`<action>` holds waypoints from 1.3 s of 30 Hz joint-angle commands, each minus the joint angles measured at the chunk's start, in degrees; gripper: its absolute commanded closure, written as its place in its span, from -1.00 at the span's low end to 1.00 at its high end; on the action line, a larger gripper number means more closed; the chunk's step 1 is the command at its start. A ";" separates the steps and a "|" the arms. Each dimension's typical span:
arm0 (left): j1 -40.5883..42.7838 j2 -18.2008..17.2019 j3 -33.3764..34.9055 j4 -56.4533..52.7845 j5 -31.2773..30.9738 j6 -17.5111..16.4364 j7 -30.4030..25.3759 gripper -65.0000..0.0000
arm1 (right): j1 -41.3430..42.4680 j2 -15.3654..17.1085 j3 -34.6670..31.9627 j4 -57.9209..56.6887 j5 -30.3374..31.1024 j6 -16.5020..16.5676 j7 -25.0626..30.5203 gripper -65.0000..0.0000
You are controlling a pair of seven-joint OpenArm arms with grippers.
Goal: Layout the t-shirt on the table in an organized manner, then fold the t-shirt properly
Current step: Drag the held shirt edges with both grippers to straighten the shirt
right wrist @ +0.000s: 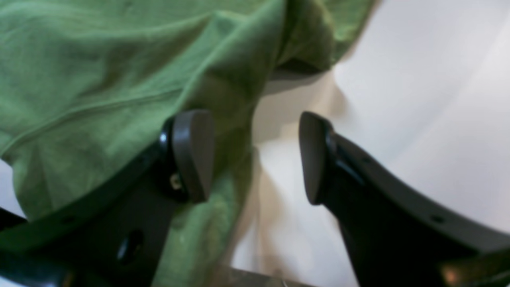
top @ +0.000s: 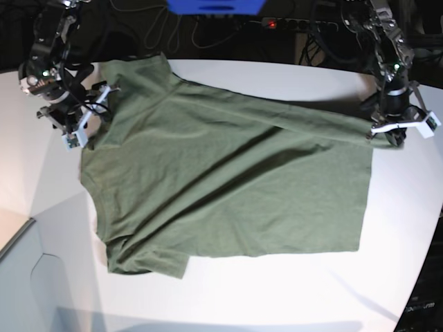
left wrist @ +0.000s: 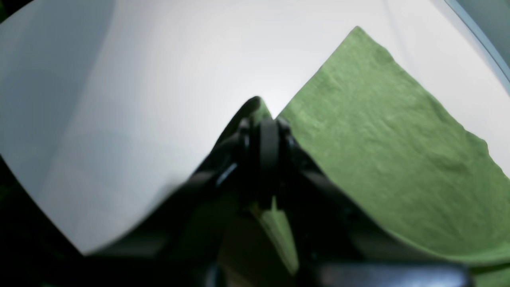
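The olive-green t-shirt (top: 228, 180) lies spread and wrinkled on the white table (top: 277, 290), with a raised crease running toward its far right corner. My left gripper (top: 379, 131) is shut on that corner; the left wrist view shows its closed fingers (left wrist: 267, 119) pinching the t-shirt (left wrist: 398, 151) well above the table (left wrist: 139, 99). My right gripper (top: 82, 124) is at the shirt's left edge. In the right wrist view it (right wrist: 253, 157) is open, its left finger (right wrist: 191, 155) against the bunched t-shirt (right wrist: 99, 71) and its right finger (right wrist: 314, 159) over bare table (right wrist: 418, 99).
A blue object (top: 214, 5), a power strip with a red light (top: 277, 24) and cables sit behind the table. The table's curved edge shows at the front left (top: 28, 235) and in the left wrist view (left wrist: 482, 36).
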 commanded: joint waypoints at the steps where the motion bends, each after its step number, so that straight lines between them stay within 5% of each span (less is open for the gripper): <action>1: -0.28 -0.27 -0.04 1.20 -0.09 -0.23 -1.48 1.00 | 0.44 0.37 -0.16 -0.15 0.75 0.95 1.02 -0.05; 14: -0.28 -0.27 -0.04 1.20 -0.09 -0.14 -1.48 1.00 | 3.17 0.46 -0.60 -7.54 0.66 0.95 1.11 -0.02; 17: -0.37 -0.27 -0.04 1.20 -0.09 -0.14 -1.48 1.00 | 2.82 0.46 -0.60 -7.45 0.66 0.95 1.11 0.23; 22: -0.37 -0.27 -0.04 1.20 -0.09 -0.14 -1.48 1.00 | 1.41 0.81 -0.52 -7.01 0.66 0.95 0.58 1.00; 39: 7.01 2.19 -0.04 4.98 -0.09 -0.23 -1.48 1.00 | -6.24 -0.42 4.32 8.55 0.75 0.95 0.67 1.00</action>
